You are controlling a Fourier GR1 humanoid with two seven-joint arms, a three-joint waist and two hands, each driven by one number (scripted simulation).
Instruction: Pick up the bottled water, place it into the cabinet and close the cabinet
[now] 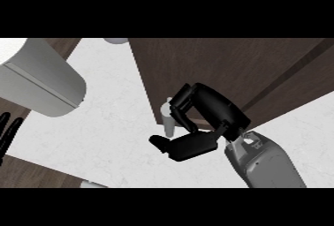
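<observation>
The dark brown cabinet door (222,66) fills the upper right of the head view, seen at a slant. A pale bar handle (168,126) runs along its left edge. My right hand (212,108) lies against that edge, its fingers (179,103) curled over the upper part of the handle and its thumb (160,142) pointing left below it. My left hand (8,132) rests open at the left edge, fingers up. The bottled water is not visible anywhere; the door hides the cabinet's inside.
A large grey rounded body (42,79) hangs at the upper left. The white marbled counter (111,132) stretches between it and the door. A small pale round thing (117,40) peeks in at the top edge. A brown surface (32,174) shows at the lower left.
</observation>
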